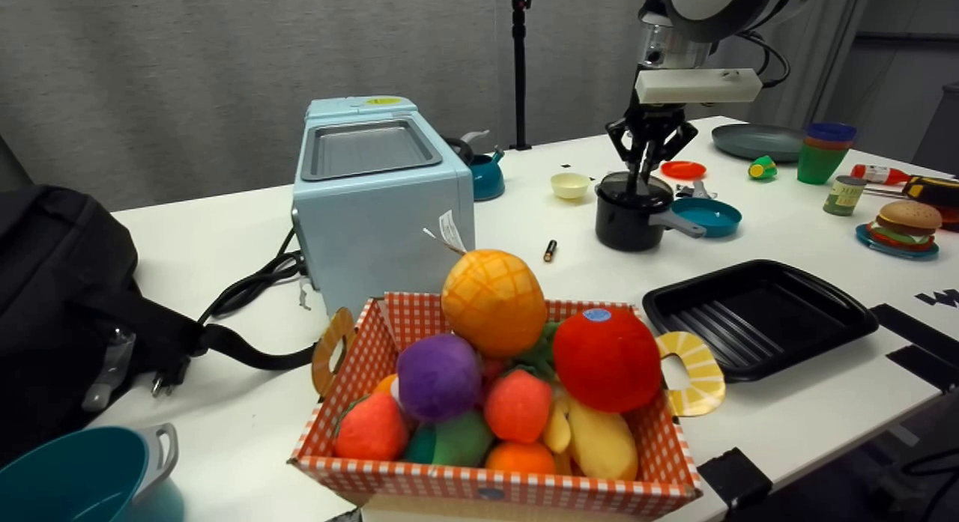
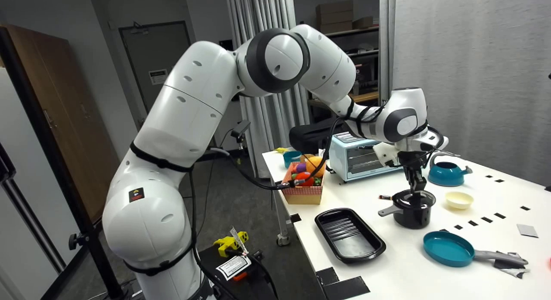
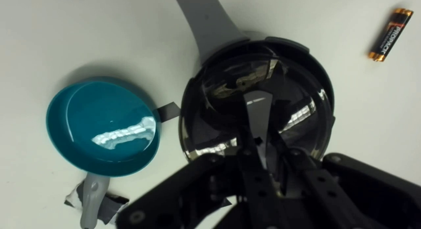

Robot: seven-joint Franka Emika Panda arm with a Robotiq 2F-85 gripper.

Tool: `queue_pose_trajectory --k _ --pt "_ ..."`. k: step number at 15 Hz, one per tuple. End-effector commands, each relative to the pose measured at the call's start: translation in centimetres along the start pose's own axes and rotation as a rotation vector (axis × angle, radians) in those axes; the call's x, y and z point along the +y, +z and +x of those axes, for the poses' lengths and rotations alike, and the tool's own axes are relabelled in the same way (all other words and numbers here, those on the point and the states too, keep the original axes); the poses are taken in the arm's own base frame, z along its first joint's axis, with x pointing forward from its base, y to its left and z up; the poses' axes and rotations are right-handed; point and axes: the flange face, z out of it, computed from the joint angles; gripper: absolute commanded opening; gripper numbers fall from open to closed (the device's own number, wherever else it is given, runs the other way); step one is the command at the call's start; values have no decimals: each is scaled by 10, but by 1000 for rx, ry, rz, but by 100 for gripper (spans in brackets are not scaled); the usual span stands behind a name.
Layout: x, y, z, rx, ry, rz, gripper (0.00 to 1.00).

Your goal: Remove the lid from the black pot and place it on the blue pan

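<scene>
The dark, glossy lid [image 3: 227, 124] with a narrow grey handle [image 3: 259, 110] sits over the top of the black pot [image 1: 628, 228]; in the wrist view a sliver of the pot's inside shows past the lid's upper right edge. From above, my gripper [image 3: 260, 134] has its fingers pressed on both sides of the lid's handle. In both exterior views the gripper [image 1: 639, 179] points straight down at the lid's middle. Whether the lid is raised off the rim I cannot tell. Beside the pot lies the blue pan [image 2: 447, 249], teal inside, with nothing in it [image 3: 98, 114].
The pot's grey handle [image 2: 389, 210] sticks out sideways. Close by are a battery [image 3: 391, 35], a pale yellow bowl [image 1: 570, 185], and a black grill tray [image 1: 757, 312]. A light-blue toaster oven [image 1: 386, 230] and a checkered basket [image 1: 487, 483] of plush fruit stand further off.
</scene>
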Motion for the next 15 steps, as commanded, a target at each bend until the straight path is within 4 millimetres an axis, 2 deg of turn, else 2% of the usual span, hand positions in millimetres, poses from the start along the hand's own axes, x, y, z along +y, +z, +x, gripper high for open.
queue_pose_trajectory --k 1,4,10,15 --pt "34 -21 14 -29 31 2 4" --pt "62 -23 21 -31 51 -24 4" --pt "97 8 12 -69 96 -90 4" --pt "125 26 25 -75 161 -132 4"
